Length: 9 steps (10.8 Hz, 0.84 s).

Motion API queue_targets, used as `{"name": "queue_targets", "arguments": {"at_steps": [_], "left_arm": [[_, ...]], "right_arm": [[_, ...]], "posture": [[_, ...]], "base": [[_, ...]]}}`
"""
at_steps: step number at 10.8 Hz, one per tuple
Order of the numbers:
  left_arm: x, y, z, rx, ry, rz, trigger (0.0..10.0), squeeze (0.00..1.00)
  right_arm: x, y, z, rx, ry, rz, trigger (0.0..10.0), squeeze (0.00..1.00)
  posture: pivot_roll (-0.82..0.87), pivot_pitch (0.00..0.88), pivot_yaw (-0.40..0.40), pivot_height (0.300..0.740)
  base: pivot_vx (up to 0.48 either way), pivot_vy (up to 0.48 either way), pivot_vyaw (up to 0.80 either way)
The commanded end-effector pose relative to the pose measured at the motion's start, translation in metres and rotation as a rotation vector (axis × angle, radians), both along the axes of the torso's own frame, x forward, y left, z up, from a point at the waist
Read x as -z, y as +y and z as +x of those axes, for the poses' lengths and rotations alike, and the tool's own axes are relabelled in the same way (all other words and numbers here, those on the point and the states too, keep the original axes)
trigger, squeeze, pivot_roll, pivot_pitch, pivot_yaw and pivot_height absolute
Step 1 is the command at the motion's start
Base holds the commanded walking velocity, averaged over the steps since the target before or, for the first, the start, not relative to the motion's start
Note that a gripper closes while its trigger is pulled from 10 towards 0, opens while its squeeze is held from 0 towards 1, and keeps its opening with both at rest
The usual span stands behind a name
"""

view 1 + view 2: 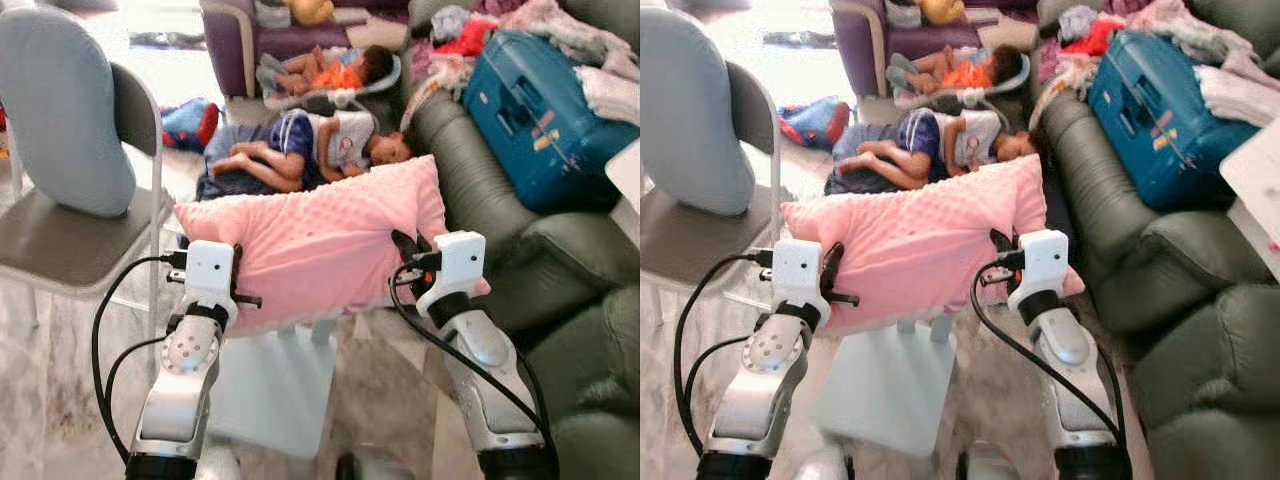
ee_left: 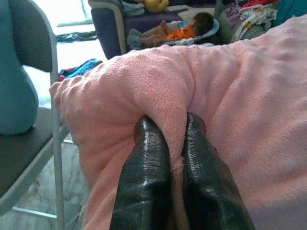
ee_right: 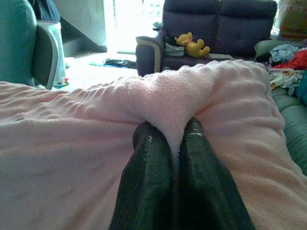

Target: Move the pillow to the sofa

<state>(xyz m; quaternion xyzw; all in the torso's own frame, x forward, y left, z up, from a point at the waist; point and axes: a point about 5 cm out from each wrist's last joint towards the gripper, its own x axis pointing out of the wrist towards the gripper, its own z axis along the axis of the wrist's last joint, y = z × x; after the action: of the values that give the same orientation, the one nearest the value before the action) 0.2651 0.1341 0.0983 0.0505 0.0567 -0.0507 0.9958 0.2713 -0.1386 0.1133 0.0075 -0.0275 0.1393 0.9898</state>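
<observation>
Nearest the head camera are the two silver arms, raised side by side with the pink pillow (image 1: 315, 245) stretched between them. On the left, the left gripper (image 2: 175, 143) has its black fingers (image 2: 148, 158) pinched tight on a fold of the fleece near the pillow's left end. Beyond that arm stands a folding chair (image 1: 70, 250) with a grey-blue cushion (image 1: 60, 110) propped against its back. Under the pillow's middle a small white stool (image 1: 275, 385) sits on the marble floor, with the pillow lifted off it.

Further right, the right gripper (image 3: 175, 139) is likewise clamped on a pinch of fabric at the pillow's right end, so the pillow hangs in the air, carried by both grippers and touching no furniture that I can make out. Past the pillow, two children (image 1: 300, 145) lie sleeping, one on the floor and the smaller one in a baby bouncer. To the right runs the dark green sofa (image 1: 500, 220), its far seat loaded with a blue suitcase (image 1: 545, 110) and heaped clothes (image 1: 470, 35).

Judging by this, the grasp and lift are done. What remains is to carry the pillow rightward over the sofa's arm, lower it onto a free seat and let go. The nearer cushions look free, though blur makes that uncertain.
</observation>
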Motion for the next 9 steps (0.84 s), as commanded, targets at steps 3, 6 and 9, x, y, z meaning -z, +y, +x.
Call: {"name": "queue_targets", "arguments": {"at_steps": [3,6,9], "left_arm": [[-0.0003,-0.0009,-0.0013,0.007,0.006,-0.002,10.0,0.00],[-0.0004,-0.0024,-0.0004,0.014,0.008,-0.004,10.0,0.00],[0.0000,-0.0026,0.0001,0.010,0.018,-0.017,10.0,0.00]], "right_arm": [[-0.0007,-0.0039,0.0010,0.014,0.000,-0.005,10.0,0.00],[-0.0007,-0.0076,0.0024,0.031,0.002,-0.016,10.0,0.00],[-0.0019,-0.0117,0.0050,0.048,-0.002,-0.022,10.0,0.00]], "posture": [[-0.03,0.053,-0.076,0.740],[-0.04,0.054,-0.075,0.740],[-0.04,0.058,-0.074,0.740]], "base": [[-0.341,0.000,0.00],[-0.341,0.000,0.00],[-0.340,0.000,0.00]]}}
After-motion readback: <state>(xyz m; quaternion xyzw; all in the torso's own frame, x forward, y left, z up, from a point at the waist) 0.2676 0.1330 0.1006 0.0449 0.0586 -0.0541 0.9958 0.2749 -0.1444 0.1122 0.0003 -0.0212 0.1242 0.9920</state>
